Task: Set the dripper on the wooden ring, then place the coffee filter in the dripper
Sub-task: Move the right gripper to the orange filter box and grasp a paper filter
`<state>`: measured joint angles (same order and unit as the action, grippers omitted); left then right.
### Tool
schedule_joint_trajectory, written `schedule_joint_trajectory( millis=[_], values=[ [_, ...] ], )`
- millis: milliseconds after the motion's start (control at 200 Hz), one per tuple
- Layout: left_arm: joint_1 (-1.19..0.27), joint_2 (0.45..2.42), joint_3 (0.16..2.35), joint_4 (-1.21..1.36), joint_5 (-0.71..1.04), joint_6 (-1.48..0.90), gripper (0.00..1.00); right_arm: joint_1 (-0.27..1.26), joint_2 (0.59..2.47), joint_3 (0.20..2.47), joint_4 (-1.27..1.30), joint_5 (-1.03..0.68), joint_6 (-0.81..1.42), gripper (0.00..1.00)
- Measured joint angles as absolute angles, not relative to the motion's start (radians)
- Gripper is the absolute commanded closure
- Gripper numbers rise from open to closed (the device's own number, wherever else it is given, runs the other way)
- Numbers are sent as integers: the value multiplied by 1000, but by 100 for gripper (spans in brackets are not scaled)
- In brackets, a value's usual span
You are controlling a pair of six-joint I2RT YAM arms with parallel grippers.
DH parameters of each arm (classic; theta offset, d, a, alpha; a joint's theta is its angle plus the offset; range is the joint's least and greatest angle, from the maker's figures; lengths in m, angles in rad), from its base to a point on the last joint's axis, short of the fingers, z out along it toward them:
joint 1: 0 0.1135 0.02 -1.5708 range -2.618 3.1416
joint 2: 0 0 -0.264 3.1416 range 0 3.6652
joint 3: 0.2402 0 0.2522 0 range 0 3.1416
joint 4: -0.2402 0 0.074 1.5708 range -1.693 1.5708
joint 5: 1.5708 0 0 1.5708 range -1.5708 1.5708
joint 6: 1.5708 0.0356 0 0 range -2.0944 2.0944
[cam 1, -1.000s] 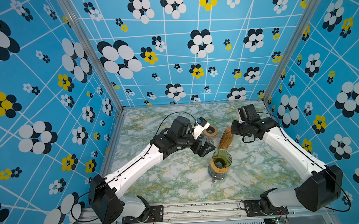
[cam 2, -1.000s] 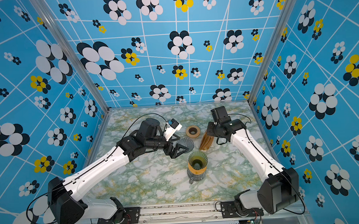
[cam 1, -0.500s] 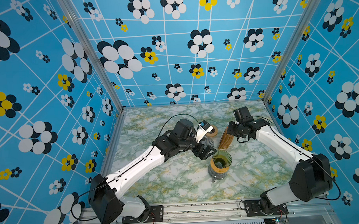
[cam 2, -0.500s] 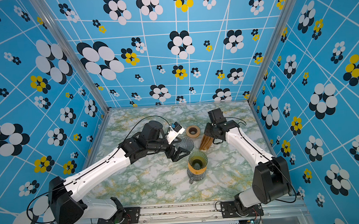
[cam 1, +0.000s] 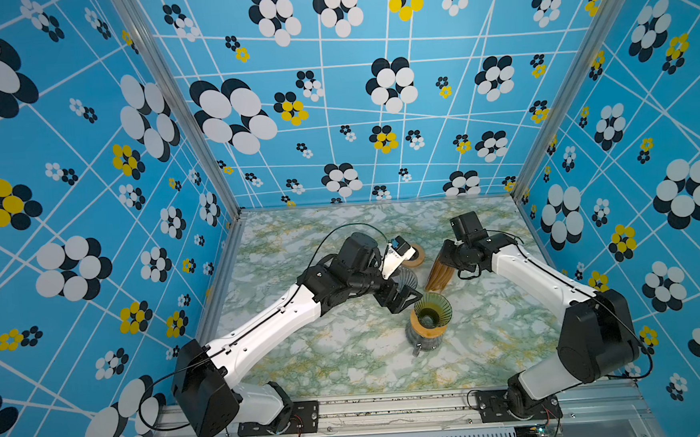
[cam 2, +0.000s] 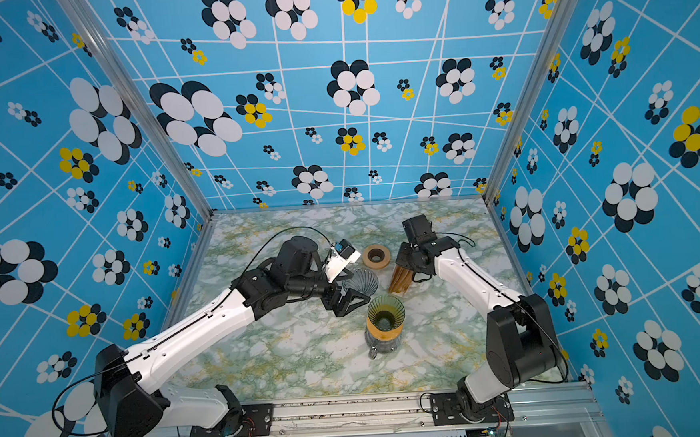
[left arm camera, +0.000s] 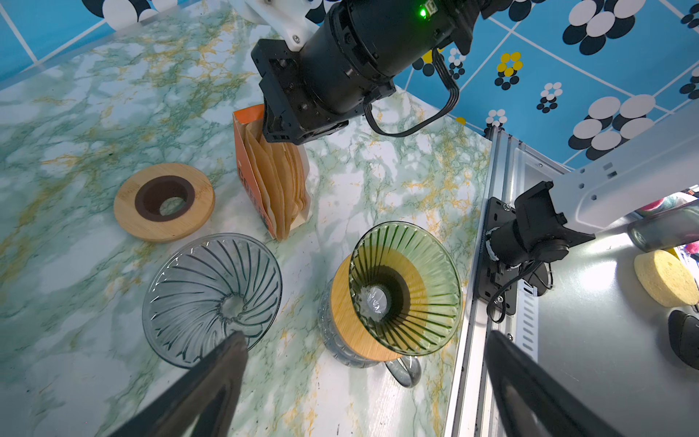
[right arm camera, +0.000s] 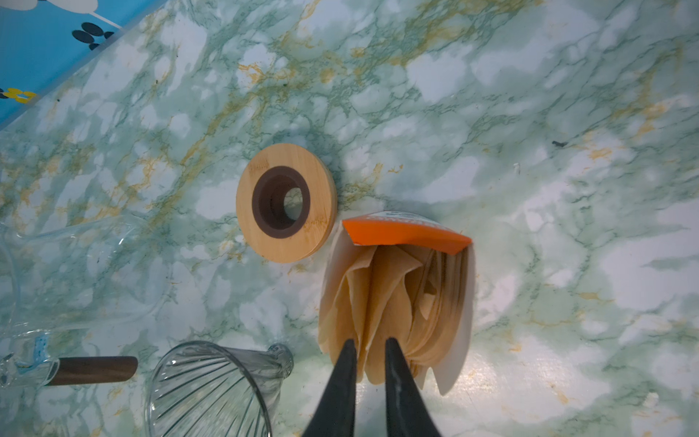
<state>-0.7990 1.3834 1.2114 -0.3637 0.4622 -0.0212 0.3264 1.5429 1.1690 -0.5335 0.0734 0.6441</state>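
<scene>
Overhead stereo pair, wrist cameras near table (left arm camera: 75,125)

Green ribbed dripper (cam 1: 432,311) on a tan wooden collar (cam 1: 422,330), lower centre; tan filters (cam 1: 437,274) in an orange box (left arm camera: 242,151) — marble table (cam 1: 328,362) green-white with yellow veins; blue flowered walls (cam 1: 85,140)

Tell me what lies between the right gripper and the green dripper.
The filter pack, where the right gripper hovers open over the filters, then bare table up to the green dripper; the left wrist view shows it.
</scene>
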Motion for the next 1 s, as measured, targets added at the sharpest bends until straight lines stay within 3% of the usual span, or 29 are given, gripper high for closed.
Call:
schedule_joint_trajectory(
  millis=[630, 1005],
  values=[
    [-799, 1383, 1211, -374, 455, -6, 1, 326, 1601, 1152, -506, 74, 651, 83],
    [-799, 1383, 1212, -375, 455, 1, 1, 326, 1611, 1152, -488, 78, 647, 96]
  ],
)
